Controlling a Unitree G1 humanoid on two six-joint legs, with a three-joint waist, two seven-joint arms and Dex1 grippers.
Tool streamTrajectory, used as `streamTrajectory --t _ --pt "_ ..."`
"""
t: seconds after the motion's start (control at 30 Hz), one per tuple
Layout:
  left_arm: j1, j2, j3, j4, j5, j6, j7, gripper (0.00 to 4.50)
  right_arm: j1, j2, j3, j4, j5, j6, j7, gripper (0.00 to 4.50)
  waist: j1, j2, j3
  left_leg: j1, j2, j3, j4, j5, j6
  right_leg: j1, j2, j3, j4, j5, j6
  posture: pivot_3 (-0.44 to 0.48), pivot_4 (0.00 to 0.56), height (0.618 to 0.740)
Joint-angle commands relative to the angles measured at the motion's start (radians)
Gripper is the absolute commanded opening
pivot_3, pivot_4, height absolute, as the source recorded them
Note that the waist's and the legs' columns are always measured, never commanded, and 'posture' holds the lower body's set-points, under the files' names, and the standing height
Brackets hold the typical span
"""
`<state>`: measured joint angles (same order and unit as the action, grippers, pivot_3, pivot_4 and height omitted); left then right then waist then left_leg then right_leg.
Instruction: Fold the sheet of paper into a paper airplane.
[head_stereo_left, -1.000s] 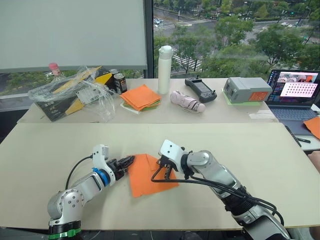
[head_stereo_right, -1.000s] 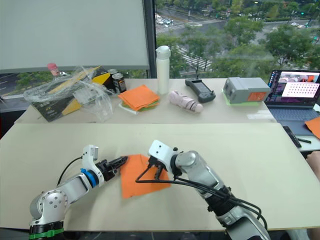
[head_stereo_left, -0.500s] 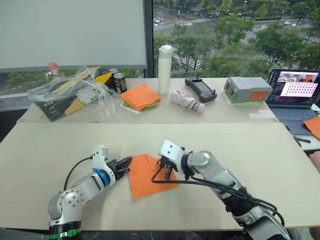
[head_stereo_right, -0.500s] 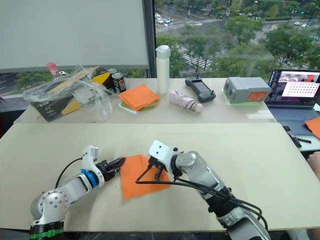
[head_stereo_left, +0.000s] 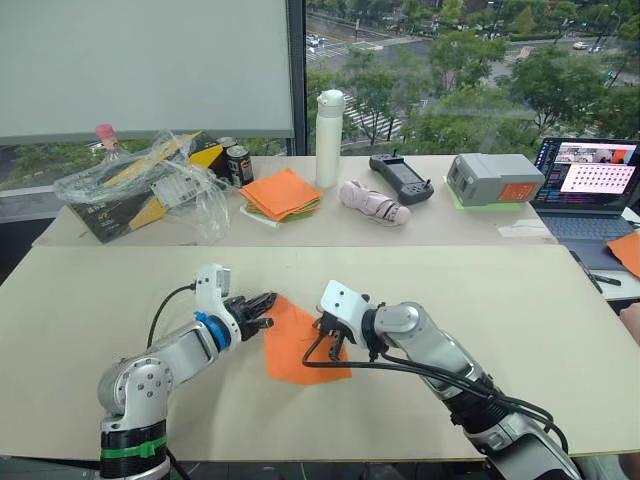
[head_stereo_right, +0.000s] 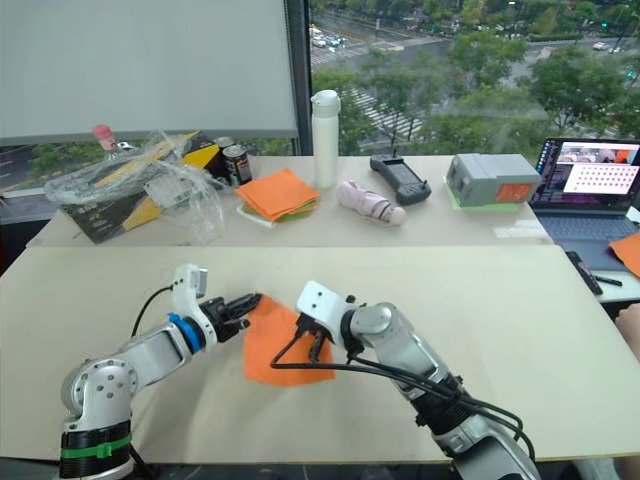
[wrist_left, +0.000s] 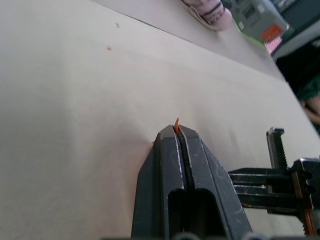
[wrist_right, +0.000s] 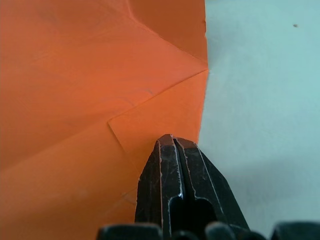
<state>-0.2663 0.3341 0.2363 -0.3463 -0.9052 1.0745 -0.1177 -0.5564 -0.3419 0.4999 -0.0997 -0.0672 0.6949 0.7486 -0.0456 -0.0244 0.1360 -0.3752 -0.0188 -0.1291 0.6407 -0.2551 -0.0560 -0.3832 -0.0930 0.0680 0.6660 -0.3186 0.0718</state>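
**Both grippers working the orange sheet at mid-table**

The sheet of paper (head_stereo_left: 300, 343) is lying creased on the near beige table (head_stereo_left: 500, 300), with bare tabletop opening wide on all sides. The left gripper (head_stereo_left: 265, 303) is pinching the sheet's upper left corner, fingers clamped together on it (an orange sliver is poking out between the tips in the left wrist view). The right gripper (wrist_right: 172, 145) is pressing down on the sheet near its right edge, fingers together. Clutter is sitting well apart on the far table: orange paper pile (head_stereo_left: 281, 193), white bottle (head_stereo_left: 329, 138), laptop (head_stereo_left: 585, 185).
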Motion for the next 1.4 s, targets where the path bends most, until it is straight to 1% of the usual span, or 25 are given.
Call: streamTrajectory --t 0.03,0.17,0.43,0.63,0.87,1.07,1.4 --pt "-0.011 0.087 -0.134 -0.088 0.106 -0.011 -0.034 0.03 0.032 0.004 0.045 0.047 -0.007 0.043 0.009 0.0 0.0 0.0 0.0 0.0 0.0 0.0 0.0 0.0 0.0 0.0 0.0 0.0 0.0 0.0 0.0 0.0 0.15 0.74" --pt "-0.008 0.148 -0.225 -0.117 0.188 -0.036 -0.071 0.03 0.031 0.01 0.044 0.052 -0.01 0.042 0.008 0.0 0.0 0.0 0.0 0.0 0.0 0.0 0.0 0.0 0.0 0.0 0.0 0.0 0.0 0.0 0.0 0.0 0.15 0.74" --pt "-0.043 0.166 -0.284 -0.149 0.26 -0.045 -0.111 0.03 0.031 0.015 0.041 0.057 -0.016 0.042 0.005 0.0 -0.001 0.0 0.0 0.0 0.0 0.0 -0.001 0.0 0.0 0.0 0.0 0.0 -0.001 0.0 0.0 0.0 0.15 0.74" --pt "-0.054 0.226 -0.385 -0.192 0.356 -0.084 -0.169 0.03 0.03 0.019 0.035 0.061 -0.017 0.04 -0.003 0.0 -0.001 0.0 0.0 0.0 0.0 0.0 -0.001 0.0 0.0 0.0 0.0 0.0 -0.001 0.0 0.0 0.0 0.15 0.74" --pt "-0.044 0.266 -0.476 -0.195 0.469 -0.147 -0.217 0.03 0.028 0.022 0.015 0.064 -0.011 0.045 -0.011 0.0 0.0 0.0 0.0 0.0 0.0 0.001 -0.001 0.0 0.0 0.0 0.0 0.0 0.0 0.0 0.0 0.0 0.15 0.74" --pt "-0.043 0.263 -0.547 -0.171 0.567 -0.195 -0.24 0.03 0.024 0.031 -0.011 0.072 -0.002 0.049 -0.023 0.0 0.001 0.0 0.0 0.0 0.0 0.001 -0.001 0.0 0.0 0.0 0.0 0.0 -0.001 0.0 0.0 0.0 0.15 0.74" --pt "-0.017 0.296 -0.673 -0.132 0.749 -0.303 -0.301 0.03 0.019 0.04 -0.039 0.078 0.006 0.052 -0.045 0.0 0.003 0.001 0.0 0.0 0.0 0.001 -0.001 0.0 0.0 0.0 0.0 0.0 0.0 0.0 0.0 0.0 0.15 0.74"
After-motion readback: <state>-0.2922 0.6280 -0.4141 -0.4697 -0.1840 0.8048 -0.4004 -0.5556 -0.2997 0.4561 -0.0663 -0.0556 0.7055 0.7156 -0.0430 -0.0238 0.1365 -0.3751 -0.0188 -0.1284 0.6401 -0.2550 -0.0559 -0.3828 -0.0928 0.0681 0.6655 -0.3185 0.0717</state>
